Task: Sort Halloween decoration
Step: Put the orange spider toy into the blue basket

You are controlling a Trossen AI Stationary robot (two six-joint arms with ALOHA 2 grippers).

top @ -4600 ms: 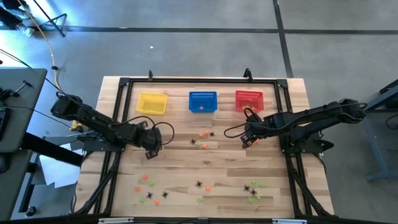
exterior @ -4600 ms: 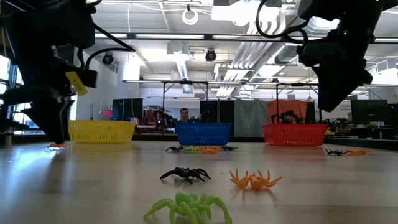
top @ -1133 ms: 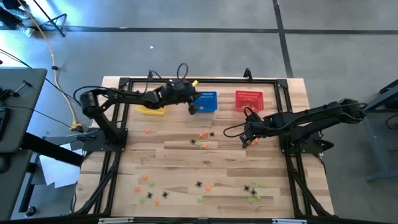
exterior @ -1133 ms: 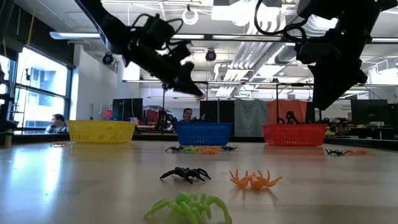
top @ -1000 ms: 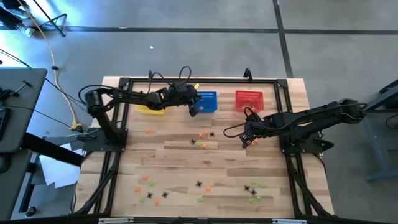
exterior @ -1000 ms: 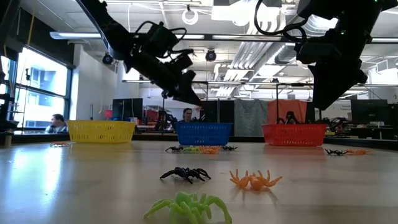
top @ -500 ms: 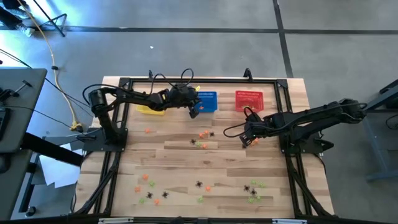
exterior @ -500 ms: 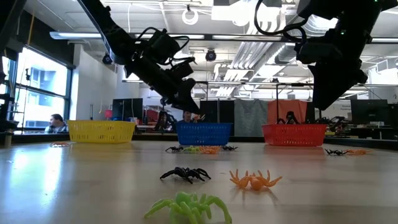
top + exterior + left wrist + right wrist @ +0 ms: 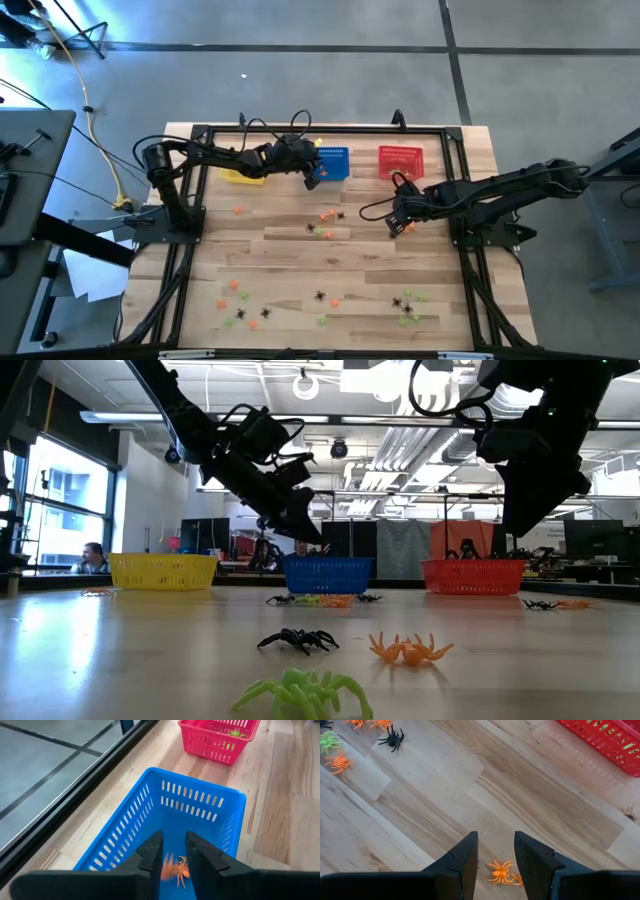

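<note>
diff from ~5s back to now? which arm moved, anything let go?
The left claw went from the table's left side up to the blue basket and now hangs over it. Its fingers have parted, and an orange spider shows between them over the basket floor. The right claw stayed put, open above an orange spider on the table. The loose spiders on the table look unmoved.

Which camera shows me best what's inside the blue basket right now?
Left wrist view: it looks down into the blue basket, with orange spiders on its floor between the left gripper fingers. High view shows the basket small; low view only its side wall.
</note>
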